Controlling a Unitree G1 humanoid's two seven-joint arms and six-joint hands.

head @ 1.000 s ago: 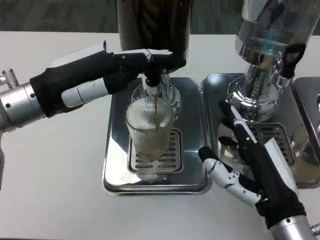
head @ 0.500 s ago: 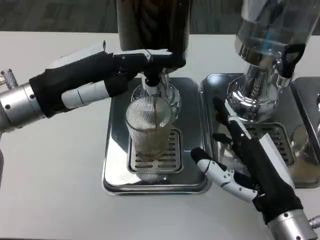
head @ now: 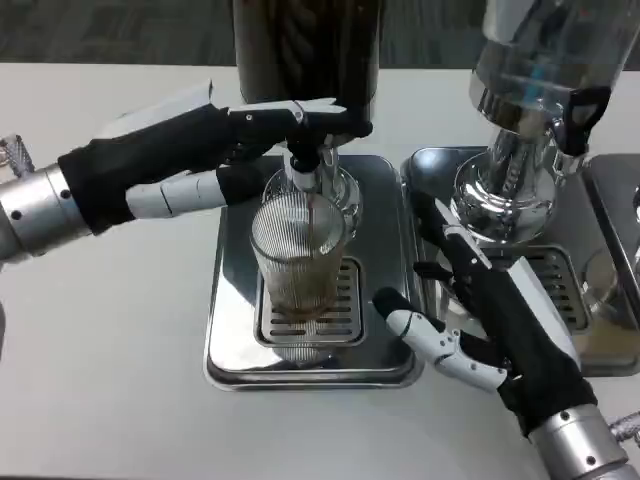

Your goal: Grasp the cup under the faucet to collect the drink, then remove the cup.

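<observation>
A white table [head: 110,330] carries three steel drip trays. The left hand [head: 215,150] reaches in from the left, its fingers [head: 320,118] pressing on the faucet [head: 305,165] lever. Below it, the ribbed glass cup [head: 298,262] stands on the tray [head: 232,310] grate, partly filled with brown drink. The right hand [head: 490,320] hovers just beside the cup, fingers spread and holding nothing.

You get bright, even overhead light with soft shadows on the white table [head: 110,330]. Glare streaks the steel drip tray [head: 232,300] and the chrome dispenser base [head: 500,200] at right. The ribbed cup [head: 297,255] reads sharp enough; the upper dispensers look slightly soft, and the far background stays dim.
</observation>
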